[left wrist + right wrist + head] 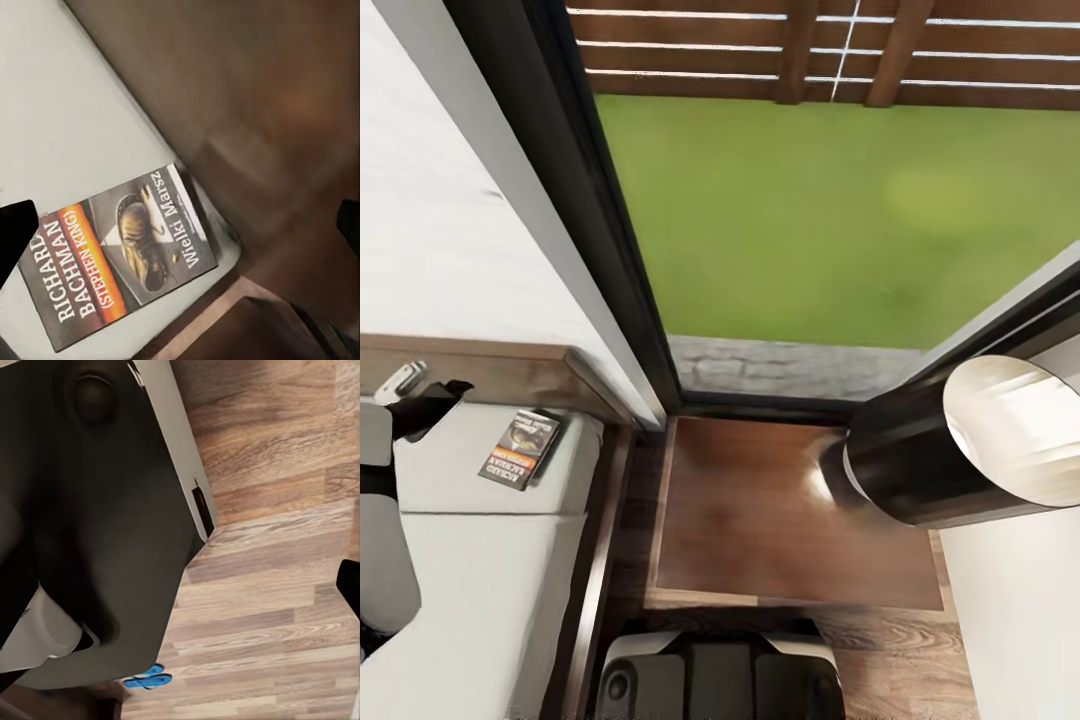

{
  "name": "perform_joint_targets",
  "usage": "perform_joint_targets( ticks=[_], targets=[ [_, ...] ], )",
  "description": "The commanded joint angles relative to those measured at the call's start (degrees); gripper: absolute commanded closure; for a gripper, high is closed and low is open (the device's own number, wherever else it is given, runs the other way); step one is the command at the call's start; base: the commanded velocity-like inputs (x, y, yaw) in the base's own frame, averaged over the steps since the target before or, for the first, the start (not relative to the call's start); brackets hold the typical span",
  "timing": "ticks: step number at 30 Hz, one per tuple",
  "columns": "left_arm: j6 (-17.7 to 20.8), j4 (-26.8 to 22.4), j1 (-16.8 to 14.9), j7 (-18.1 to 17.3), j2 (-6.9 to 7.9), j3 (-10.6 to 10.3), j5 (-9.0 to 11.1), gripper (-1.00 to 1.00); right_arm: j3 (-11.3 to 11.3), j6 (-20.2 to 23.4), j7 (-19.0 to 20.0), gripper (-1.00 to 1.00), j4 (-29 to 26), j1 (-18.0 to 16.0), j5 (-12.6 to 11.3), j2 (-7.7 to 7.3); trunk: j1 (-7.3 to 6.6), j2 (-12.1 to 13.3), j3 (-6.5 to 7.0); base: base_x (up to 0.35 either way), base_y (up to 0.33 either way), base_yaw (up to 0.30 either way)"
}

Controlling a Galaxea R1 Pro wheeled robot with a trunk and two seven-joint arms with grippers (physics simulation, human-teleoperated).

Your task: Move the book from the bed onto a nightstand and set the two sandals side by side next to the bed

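Bedroom corner: book [520, 448] lies flat on bed [470, 560] at middle left, by headboard, near nightstand [780, 510]. Cover reads "RICHARD BACHMAN (STEPHEN KING)", "Wielki Marsz". Left gripper [180, 225] spread open, empty. Right gripper's state unclear. Blue sandal [148, 677] on floor.

- Bed [470, 560]: pale mattress in a dark wooden frame, headboard along its far edge.
- Book [520, 448] flat on the mattress, cover up, near the corner by the headboard.
- Nightstand [760, 520] just beside the bed, glossy brown top.
- Wood-plank floor [285, 585] carrying blue sandals [148, 678].
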Motion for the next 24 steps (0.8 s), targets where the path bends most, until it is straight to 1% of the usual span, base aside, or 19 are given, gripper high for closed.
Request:
perform_joint_targets(
  ticks=[1, 2, 3, 4, 5, 6, 7, 8, 9, 10, 12, 13, 15, 16, 17, 18, 21, 24],
  targets=[
    [0.37, 1.72, -2.18, 2.74, 0.27, 0.05, 0.57, -1.00, -0.44, -0.13, 0.32, -1.00, 0.23, -0.08, -0.22, -0.03, 0.03, -0.09, -0.16, 0.000, 0.000, 0.000],
    [0.37, 4.70, -5.03, 5.87, 0.49, 0.04, 0.53, -1.00, -0.44, -0.18, 0.34, -1.00, 0.22, -0.07, -0.22, -0.06, 0.03, -0.09, -0.25, 0.000, 0.000, 0.000],
    [0.30, 5.75, -5.85, 6.70, 0.53, 0.04, 0.50, -1.00, -0.44, -0.19, 0.34, -1.00, 0.22, -0.07, -0.21, -0.07, 0.03, -0.09, -0.34, 0.000, 0.000, 0.000],
    [-0.07, 7.89, -7.23, 7.96, 0.60, 0.04, 0.41, -1.00, -0.44, -0.20, 0.34, -1.00, 0.24, -0.08, -0.20, -0.10, 0.03, -0.09, -0.43, 0.000, 0.000, 0.000],
    [-0.43, 8.94, -7.75, 8.43, 0.62, 0.04, 0.38, -1.00, -0.44, -0.21, 0.34, -1.00, 0.24, -0.08, -0.20, -0.12, 0.03, -0.09, -0.52, 0.000, 0.000, 0.000],
    [-1.57, 10.91, -8.54, 9.10, 0.62, 0.01, 0.29, -1.00, -0.44, -0.22, 0.35, -1.00, 0.23, -0.08, -0.20, -0.15, 0.03, -0.09, -0.61, 0.000, 0.000, 0.000],
    [-2.32, 11.79, -8.82, 9.34, 0.62, 0.00, 0.24, -1.00, -0.44, -0.22, 0.35, -1.00, 0.22, -0.08, -0.21, -0.16, 0.03, -0.09, -0.70, 0.000, 0.000, 0.000],
    [-4.06, 13.36, -9.22, 9.68, 0.61, -0.03, 0.15, -1.00, -0.44, -0.22, 0.37, -1.00, 0.22, -0.08, -0.21, -0.17, 0.03, -0.09, -0.79, 0.000, 0.000, 0.000],
    [-5.00, 14.06, -9.36, 9.82, 0.59, -0.05, 0.11, -1.00, -0.44, -0.23, 0.38, -1.00, 0.22, -0.08, -0.21, -0.17, 0.03, -0.09, -0.88, 0.000, 0.000, 0.000],
    [-7.72, 15.79, -9.64, 10.09, 0.52, -0.25, -0.02, -1.00, -0.44, -0.23, 0.41, -1.00, 0.23, -0.08, -0.21, -0.18, 0.03, -0.09, -0.97, 0.000, 0.000, 0.000],
    [-9.33, 16.74, -9.75, 10.19, 0.50, -0.61, -0.11, -1.00, -0.44, -0.23, 0.42, -1.00, 0.24, -0.08, -0.18, -0.19, 0.03, -0.09, -1.15, 0.000, 0.000, 0.000],
    [-10.95, 17.63, -9.81, 10.26, 0.48, -1.25, -0.25, -1.00, -0.44, -0.23, 0.43, -1.00, 0.26, -0.08, -0.16, -0.19, 0.03, -0.09, -1.24, 0.000, 0.000, 0.000],
    [-12.76, 18.51, -9.86, 10.30, 0.47, -2.09, -0.40, -1.00, -0.44, -0.23, 0.45, -1.00, 0.27, -0.08, -0.15, -0.19, 0.03, -0.09, -1.42, 0.000, 0.000, 0.000],
    [-16.30, 19.85, -9.90, 10.34, 0.46, -3.65, -0.52, -1.00, -0.44, -0.23, 0.49, -1.00, 0.27, -0.06, -0.15, -0.21, 0.03, -0.09, -1.51, 0.000, 0.000, 0.000],
    [-17.68, 20.30, -9.90, 10.35, 0.46, -4.21, -0.55, -1.00, -0.44, -0.23, 0.49, -1.00, 0.27, -0.07, -0.15, -0.22, 0.03, -0.09, -1.60, 0.000, 0.000, 0.000],
    [-24.91, 22.59, -9.92, 10.41, 0.47, -6.84, -0.58, -1.00, -0.44, -0.23, 0.52, -1.00, 0.27, -0.08, -0.16, -0.26, 0.03, -0.09, -1.69, 0.000, 0.000, 0.000],
    [-28.75, 24.34, -9.93, 10.40, 0.54, -7.96, -0.57, -1.00, -0.44, -0.23, 0.52, -1.00, 0.26, -0.08, -0.18, -0.27, 0.03, -0.09, -1.96, 0.000, 0.000, 0.000],
    [-30.48, 25.54, -9.93, 10.39, 0.62, -8.43, -0.57, -1.00, -0.44, -0.23, 0.58, -1.00, 0.27, -0.08, -0.19, -0.29, 0.03, -0.09, -2.23, 0.000, 0.000, 0.000]
  ],
)
